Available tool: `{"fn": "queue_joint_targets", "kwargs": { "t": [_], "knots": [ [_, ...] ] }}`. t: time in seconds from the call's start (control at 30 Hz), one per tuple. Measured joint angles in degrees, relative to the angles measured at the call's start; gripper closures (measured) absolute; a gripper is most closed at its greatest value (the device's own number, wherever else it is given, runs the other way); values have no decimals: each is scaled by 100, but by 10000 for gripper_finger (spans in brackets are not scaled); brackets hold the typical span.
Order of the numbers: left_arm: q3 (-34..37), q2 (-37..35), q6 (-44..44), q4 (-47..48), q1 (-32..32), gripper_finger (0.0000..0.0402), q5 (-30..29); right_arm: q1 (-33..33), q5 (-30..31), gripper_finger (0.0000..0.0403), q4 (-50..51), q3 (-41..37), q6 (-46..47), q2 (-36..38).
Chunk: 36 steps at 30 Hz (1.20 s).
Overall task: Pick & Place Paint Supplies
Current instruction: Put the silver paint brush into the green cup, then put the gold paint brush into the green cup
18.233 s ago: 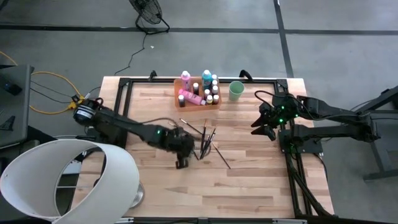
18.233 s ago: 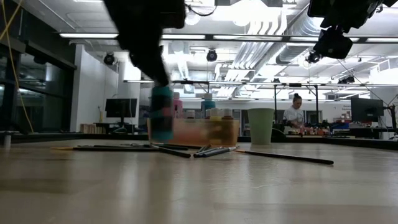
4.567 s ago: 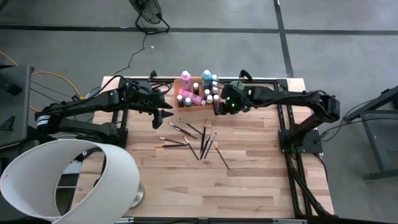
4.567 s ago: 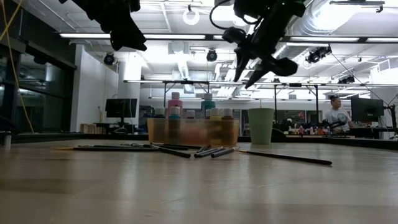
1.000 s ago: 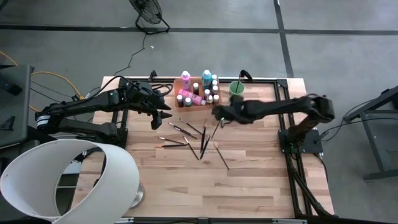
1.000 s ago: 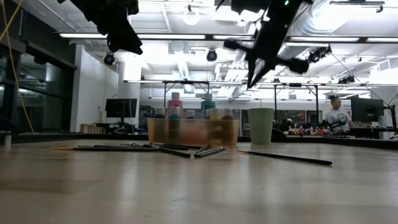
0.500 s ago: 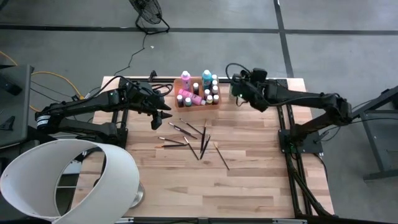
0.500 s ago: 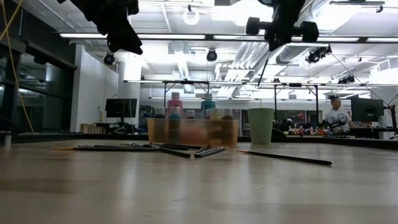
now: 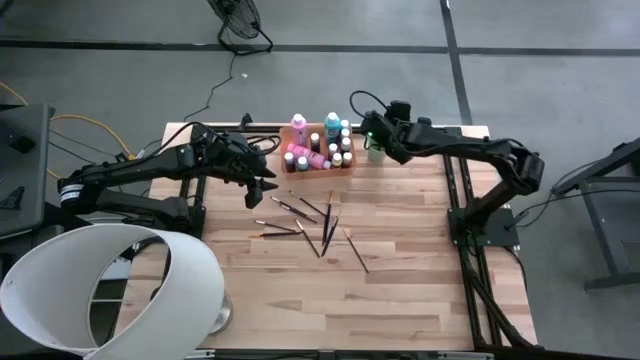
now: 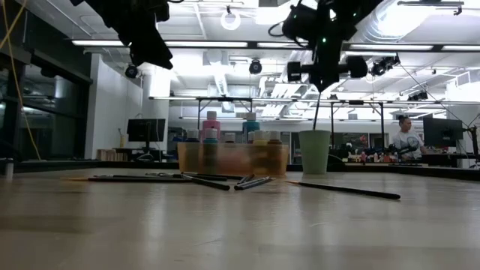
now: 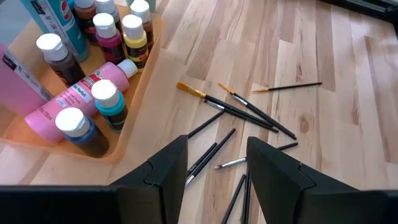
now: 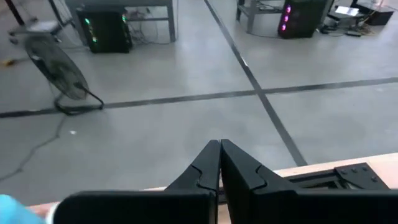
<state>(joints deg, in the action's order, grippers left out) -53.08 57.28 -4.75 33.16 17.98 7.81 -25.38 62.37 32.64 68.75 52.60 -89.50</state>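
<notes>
My right gripper (image 9: 371, 136) hangs over the light green cup (image 9: 377, 152) at the table's far edge, shut on a thin dark paintbrush (image 10: 314, 112). Its fingers (image 12: 211, 165) are closed in the right wrist view. The orange tray (image 9: 296, 162) left of the cup holds pink, teal and brown bottles (image 11: 93, 93), some upright and some lying. Several more brushes (image 9: 322, 225) lie flat on the wood mid-table. My left gripper (image 9: 262, 186) hovers open and empty above the table, left of the tray; the left wrist view (image 11: 217, 163) shows those brushes below it. My right gripper pinches the paintbrush's upper end (image 10: 316, 93) between its two fingers, which point more sideways than down. The brush hangs nearly upright below the fingers, clear of the table. Its lower end (image 10: 313, 129) reaches the cup's mouth.
A black frame (image 9: 455, 200) runs along the table's far and side edges. A large white shade (image 9: 110, 290) stands off the near left corner. Bare wood lies toward the near edge (image 9: 350, 310). A person (image 10: 409, 135) sits far behind.
My right gripper has carried one brush from above the brushes mid-table up and toward the far edge, to over the green cup. The brush has swung from slanted to hanging nearly upright, and its lower end has come down to the cup's mouth.
</notes>
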Motion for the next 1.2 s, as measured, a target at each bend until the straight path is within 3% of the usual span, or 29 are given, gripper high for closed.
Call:
{"fn": "queue_joint_targets", "kwargs": {
  "t": [0.6, 0.93, 1.03, 1.2],
  "knots": [
    [0, -475, -41, -7, -1, 240, 18, -101, -231, 394, -81, -2, -484, -283],
    [0, -795, -2, -4, 0, 240, 209, -61, -391, 322, -171, -2, -1236, -232],
    [0, -895, -2, 9, 0, 240, 357, -18, -953, 288, -179, -2, -1239, -106],
    [68, -1141, -2, 101, -2, 240, 478, 95, -3020, 249, -125, -2, -1162, 172]
  ]
}}
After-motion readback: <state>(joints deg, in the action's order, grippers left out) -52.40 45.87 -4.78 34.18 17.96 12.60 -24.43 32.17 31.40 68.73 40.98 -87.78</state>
